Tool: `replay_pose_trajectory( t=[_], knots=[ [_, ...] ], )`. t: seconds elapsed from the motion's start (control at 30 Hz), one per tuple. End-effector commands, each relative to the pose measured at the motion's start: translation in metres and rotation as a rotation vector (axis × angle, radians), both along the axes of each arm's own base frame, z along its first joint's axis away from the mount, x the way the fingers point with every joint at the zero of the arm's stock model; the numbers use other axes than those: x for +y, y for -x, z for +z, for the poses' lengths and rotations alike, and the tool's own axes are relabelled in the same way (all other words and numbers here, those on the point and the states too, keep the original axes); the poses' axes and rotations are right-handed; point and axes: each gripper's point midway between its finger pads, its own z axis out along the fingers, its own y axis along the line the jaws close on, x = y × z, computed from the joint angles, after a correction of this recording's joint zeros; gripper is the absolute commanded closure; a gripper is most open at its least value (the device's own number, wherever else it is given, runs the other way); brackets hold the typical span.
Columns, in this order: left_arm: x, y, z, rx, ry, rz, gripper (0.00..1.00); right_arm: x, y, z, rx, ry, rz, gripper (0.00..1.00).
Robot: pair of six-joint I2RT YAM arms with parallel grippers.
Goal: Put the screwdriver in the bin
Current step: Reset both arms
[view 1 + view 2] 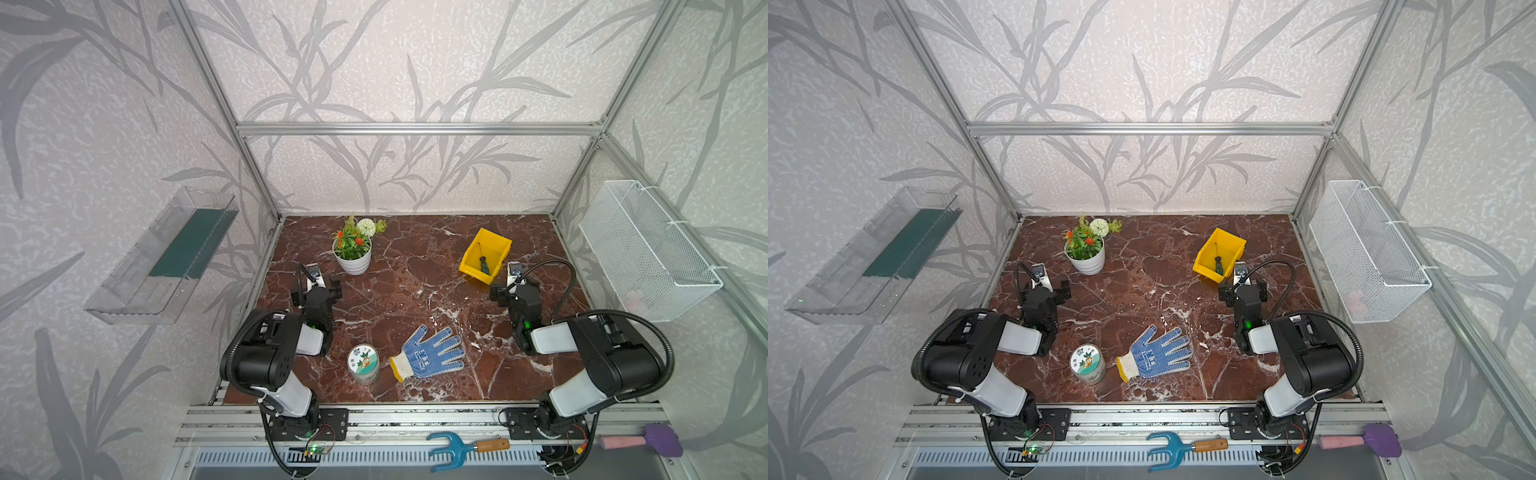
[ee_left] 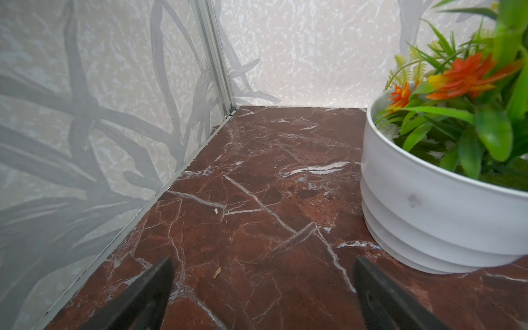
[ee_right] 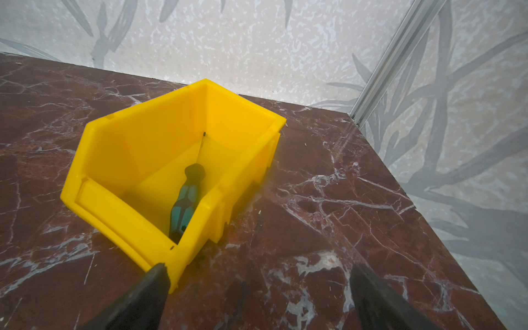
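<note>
- Small screwdriver, dark green and black handle, thin metal shaft (image 3: pixel 187 200): lies loose inside the bin. The handle is on the floor toward the low front lip, and the shaft tip leans up into the back corner. Nothing grips it.
- Small bright yellow plastic parts bin, boxy, sloped front lip (image 3: pixel 137 137): stands upright on the red-brown marble-pattern tabletop (image 3: pixel 343 200), toward its far right corner in both top views.
- Right gripper (image 3: pixel 258 271): jaws spread wide and empty, just behind the bin's near corner. One fingertip overlaps that corner in the wrist view, but whether it touches cannot be told.
- Left gripper (image 2: pixel 263 263): jaws wide apart, holding nothing, low over bare tabletop beside the white ribbed pot of artificial flowers (image 2: pixel 428 205).
- Status, judged: placement looks complete, and only the right arm's retreat remains.
- Handling note: lift the right gripper before drawing it back, so the fingertip clears the corner. A light bin would likely slide or tip if nudged.
- Blue dotted work glove (image 1: pixel 432 353) and round labelled tin (image 1: pixel 363 363): well apart from that path.
</note>
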Motion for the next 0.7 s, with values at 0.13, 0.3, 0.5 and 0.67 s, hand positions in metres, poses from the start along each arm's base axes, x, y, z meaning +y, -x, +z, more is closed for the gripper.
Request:
replay_pose_trajectory(
  t=[0.13,0.3,0.5,0.67],
  knots=[
    [0.001,-0.001,0.0047,-0.015,0.009,0.004,0.01,-0.0002,-0.0042,0.0035,-0.012,-0.018,-0.005,0.01],
    [0.0009,-0.0013,0.0051,-0.016,0.007,0.003,0.01,-0.0005,-0.0046,0.0028,-0.008,-0.018,-0.006,0.01],
    [0.0008,-0.0011,0.0049,-0.016,0.009,0.003,0.01,-0.002,-0.0064,0.0013,0.006,-0.033,-0.002,0.01],
    [0.001,-0.0011,0.0048,-0.015,0.009,0.004,0.01,-0.0026,-0.008,0.0009,0.013,-0.049,0.008,0.01]
  ],
)
